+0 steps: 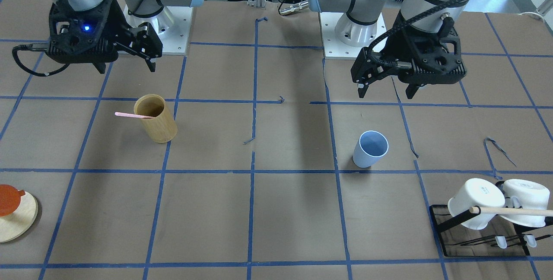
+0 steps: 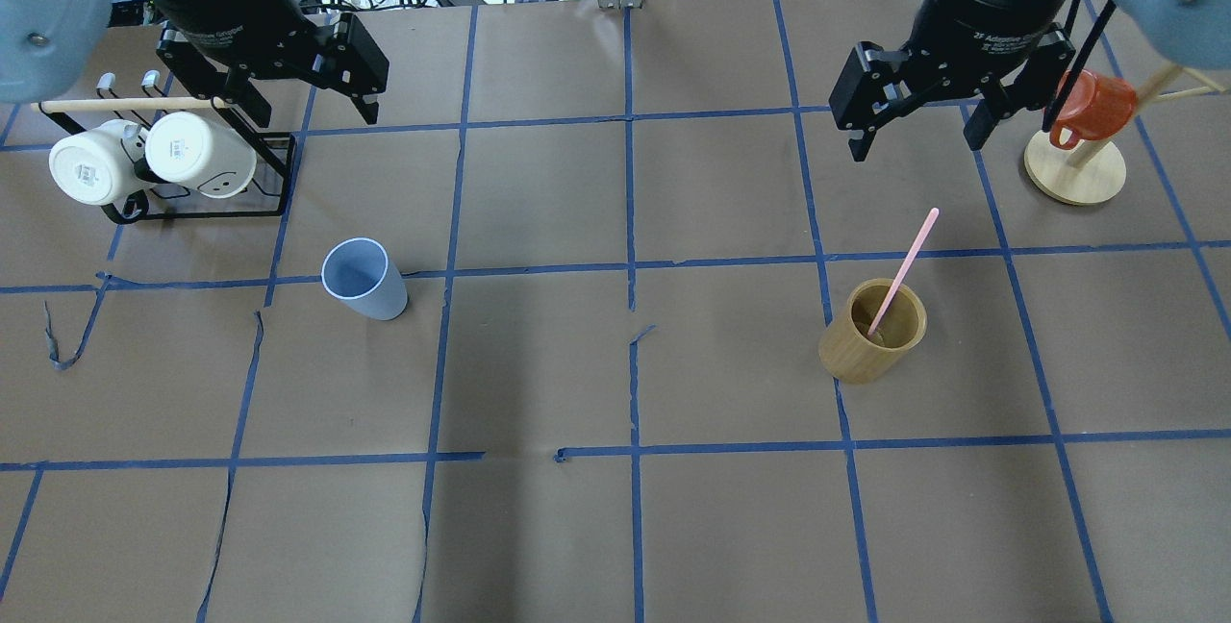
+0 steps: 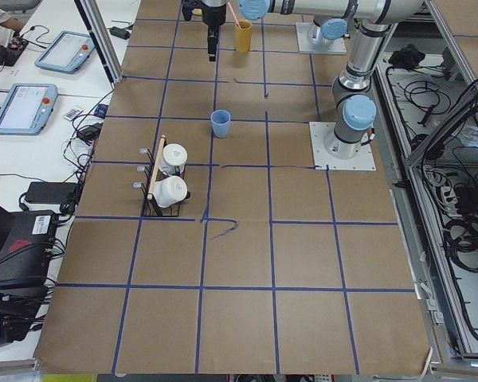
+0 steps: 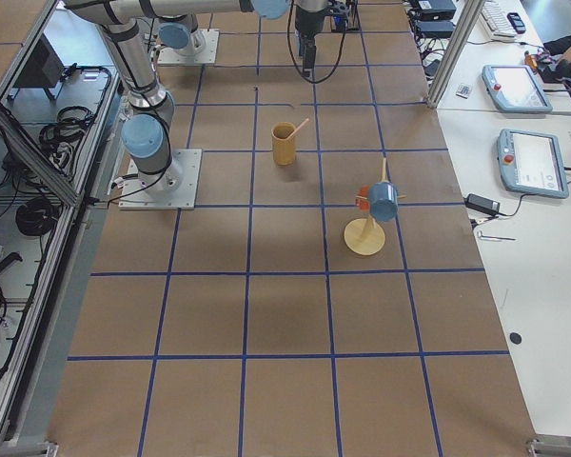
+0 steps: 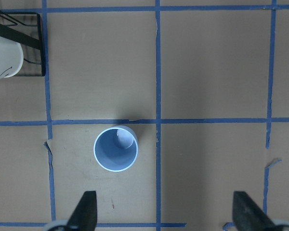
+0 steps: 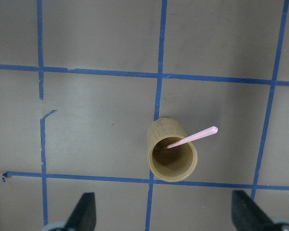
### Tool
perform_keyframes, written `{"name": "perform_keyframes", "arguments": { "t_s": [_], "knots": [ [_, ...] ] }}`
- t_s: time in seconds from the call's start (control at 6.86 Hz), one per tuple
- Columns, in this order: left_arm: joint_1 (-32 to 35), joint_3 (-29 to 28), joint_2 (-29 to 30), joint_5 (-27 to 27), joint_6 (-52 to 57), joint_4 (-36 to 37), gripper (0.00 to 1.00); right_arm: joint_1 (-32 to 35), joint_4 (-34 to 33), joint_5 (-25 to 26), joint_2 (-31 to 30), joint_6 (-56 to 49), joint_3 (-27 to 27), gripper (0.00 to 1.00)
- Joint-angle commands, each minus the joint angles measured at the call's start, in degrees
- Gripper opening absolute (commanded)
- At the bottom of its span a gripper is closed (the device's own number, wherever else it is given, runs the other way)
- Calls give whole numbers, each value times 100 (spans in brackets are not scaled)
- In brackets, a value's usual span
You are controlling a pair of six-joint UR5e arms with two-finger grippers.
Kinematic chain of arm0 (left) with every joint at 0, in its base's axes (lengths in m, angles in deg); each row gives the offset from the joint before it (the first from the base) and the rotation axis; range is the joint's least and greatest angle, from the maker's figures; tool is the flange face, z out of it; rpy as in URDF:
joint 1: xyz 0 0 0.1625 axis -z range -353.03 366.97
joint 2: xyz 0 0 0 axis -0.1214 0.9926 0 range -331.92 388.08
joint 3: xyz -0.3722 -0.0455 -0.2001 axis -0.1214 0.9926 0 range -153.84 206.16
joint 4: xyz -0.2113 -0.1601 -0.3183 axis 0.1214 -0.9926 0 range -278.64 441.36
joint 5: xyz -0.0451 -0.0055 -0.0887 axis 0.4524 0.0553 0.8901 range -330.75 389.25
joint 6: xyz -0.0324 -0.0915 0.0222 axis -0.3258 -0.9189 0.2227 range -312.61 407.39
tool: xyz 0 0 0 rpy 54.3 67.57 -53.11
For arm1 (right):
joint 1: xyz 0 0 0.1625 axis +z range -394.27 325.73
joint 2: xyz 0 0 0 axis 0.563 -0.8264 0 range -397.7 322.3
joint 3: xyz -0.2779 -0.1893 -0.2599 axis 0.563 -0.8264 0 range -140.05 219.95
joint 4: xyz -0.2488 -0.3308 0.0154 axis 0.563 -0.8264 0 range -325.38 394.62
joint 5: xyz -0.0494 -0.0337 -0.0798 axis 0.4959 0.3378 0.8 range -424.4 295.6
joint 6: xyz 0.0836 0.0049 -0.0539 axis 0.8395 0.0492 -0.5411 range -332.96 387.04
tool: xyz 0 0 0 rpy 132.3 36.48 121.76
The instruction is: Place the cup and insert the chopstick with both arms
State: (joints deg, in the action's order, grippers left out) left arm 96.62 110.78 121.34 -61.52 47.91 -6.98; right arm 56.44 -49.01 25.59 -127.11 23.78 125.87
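brown-paper worktop [image 2: 539, 363] gridded in blue tape, white benches [image 3: 76, 89] alongside, one cup [image 2: 365, 282] stood upright near my left end effector [image 2: 314, 113], one chopstick [image 2: 904, 267] leaned in one tan holder [image 2: 861, 354] near my right end effector [image 2: 914, 142], two white mugs [image 2: 197, 152] hung racked, both end effectors were spread

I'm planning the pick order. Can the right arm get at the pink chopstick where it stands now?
Probably yes. The chopstick leans out of the wooden holder, its upper part clear above the rim. The right gripper hangs nearby with jaws open, and nothing lies between.
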Motion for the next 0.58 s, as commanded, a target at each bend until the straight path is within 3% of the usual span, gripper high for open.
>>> {"name": "perform_keyframes", "arguments": {
  "t_s": [0.0,0.44],
  "knots": [
    [0,-7,8,7,10,10,100,0,5,9,-7,0,4,100],
    [0,141,-10,-2,45,54,100,-9,5,18,-7,-9,4,100]
  ]
}}
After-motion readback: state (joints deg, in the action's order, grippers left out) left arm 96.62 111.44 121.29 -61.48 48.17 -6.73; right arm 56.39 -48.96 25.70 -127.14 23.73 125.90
